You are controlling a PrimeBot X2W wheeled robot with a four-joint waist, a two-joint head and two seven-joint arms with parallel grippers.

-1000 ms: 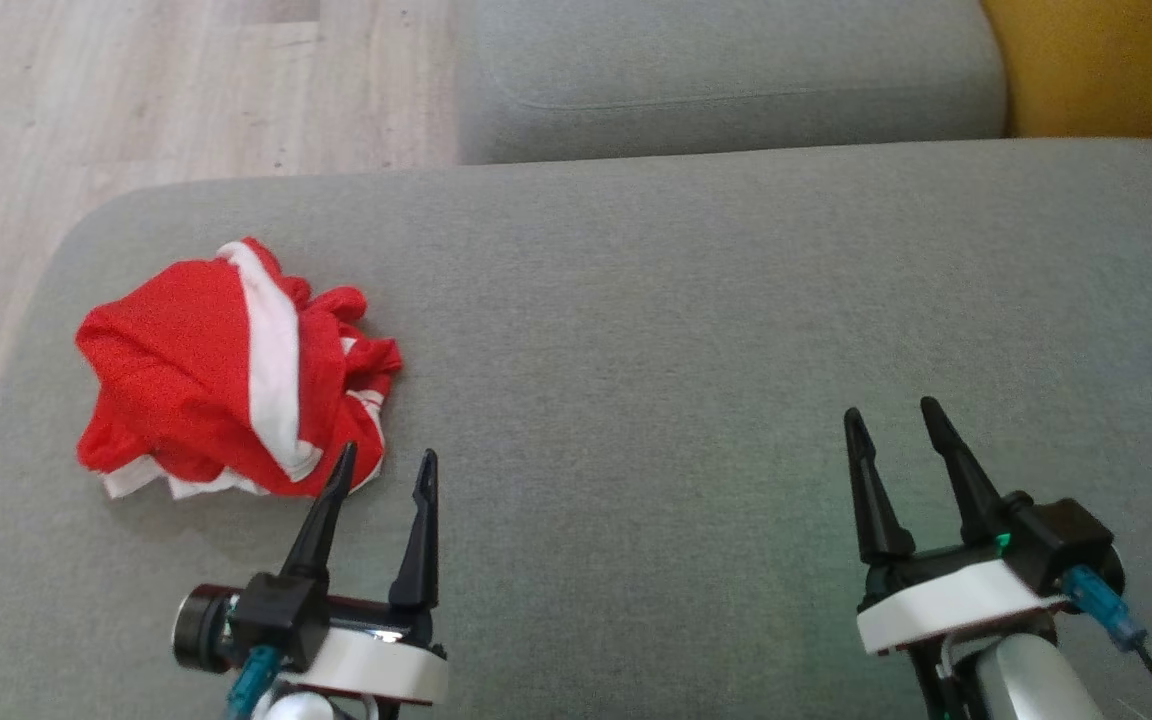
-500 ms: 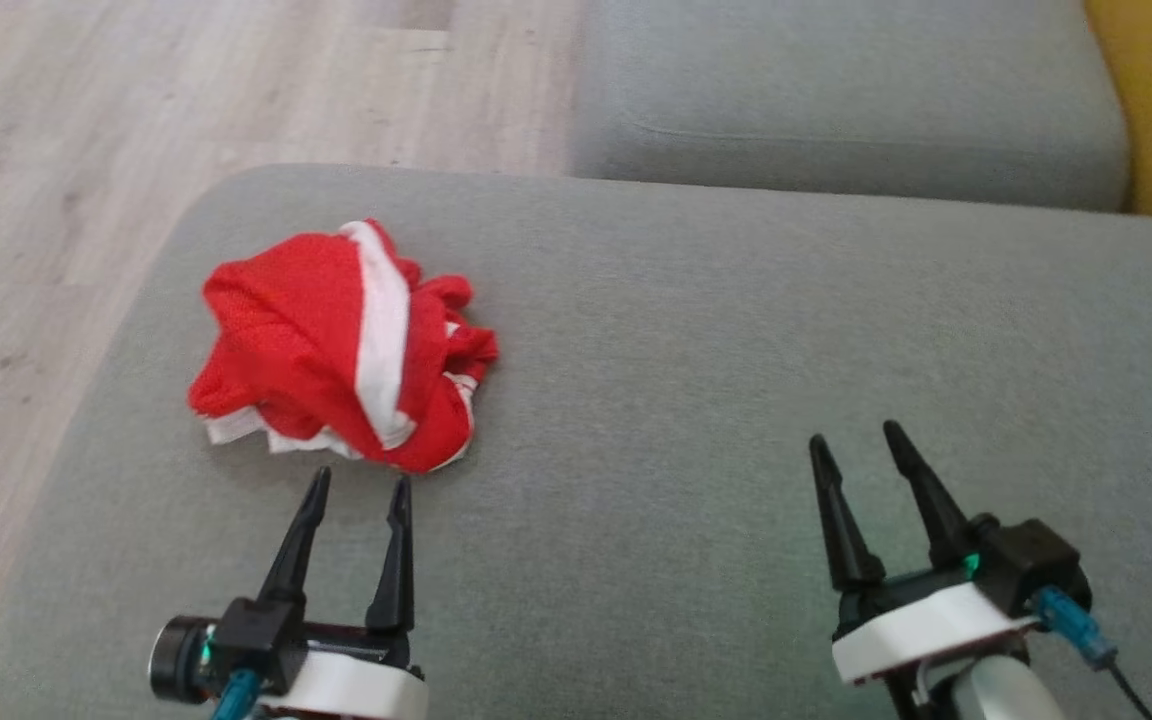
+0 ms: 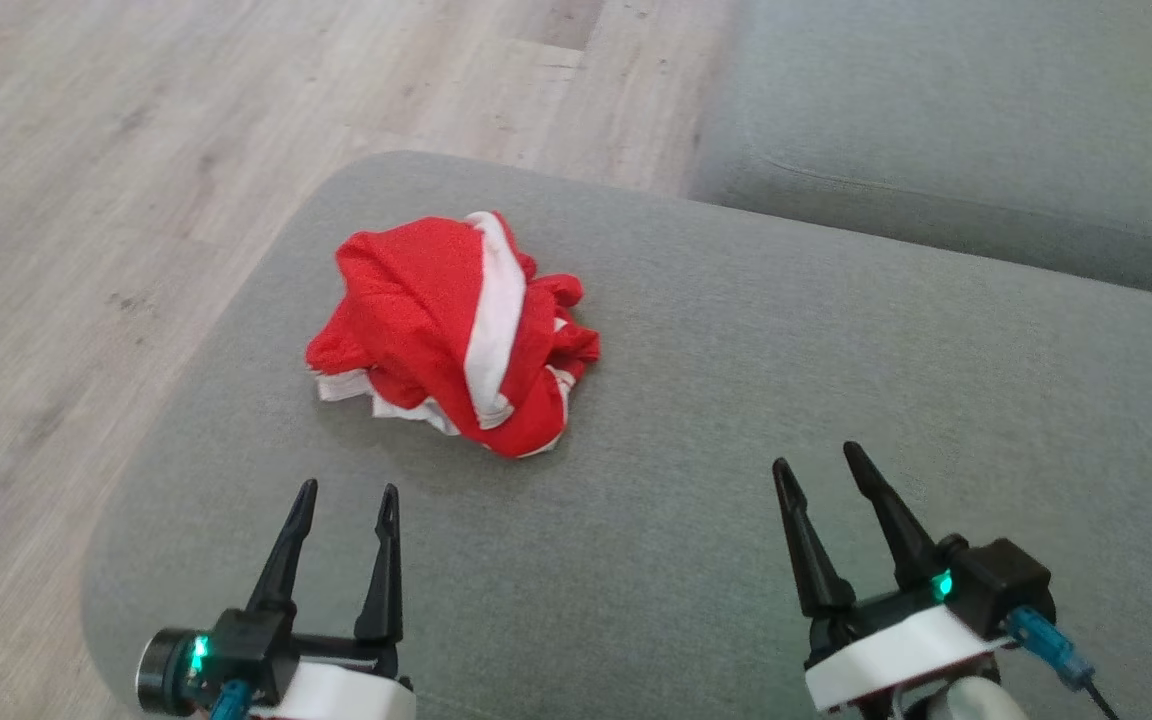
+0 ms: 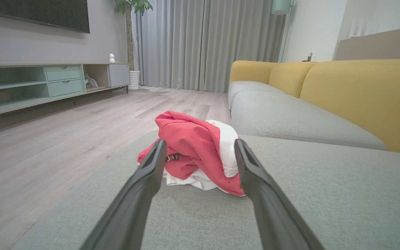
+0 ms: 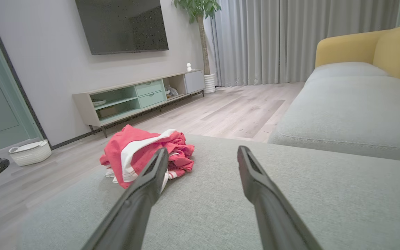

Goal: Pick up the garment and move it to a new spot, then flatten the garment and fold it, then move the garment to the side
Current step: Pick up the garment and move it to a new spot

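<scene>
1 garment [image 3: 451,330]: red w/ white band, crumpled, lying on grey seat cushion [image 3: 786,400] just ahead of left gripper [image 3: 349,486], not touching; ahead and well to left of right gripper [image 3: 815,454]. 2 grippers, both w/ jaws spread wide, empty, touching nothing. Rounded cushion edge close outside left jaws, wood floor [image 3: 86,200] past it. Bare cushion btw the 2 grippers and ahead of right jaws; 2nd grey cushion [image 3: 936,120] farther ahead.

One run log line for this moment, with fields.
garment: crumpled on cushion | left gripper: open, empty | right gripper: open, empty
</scene>
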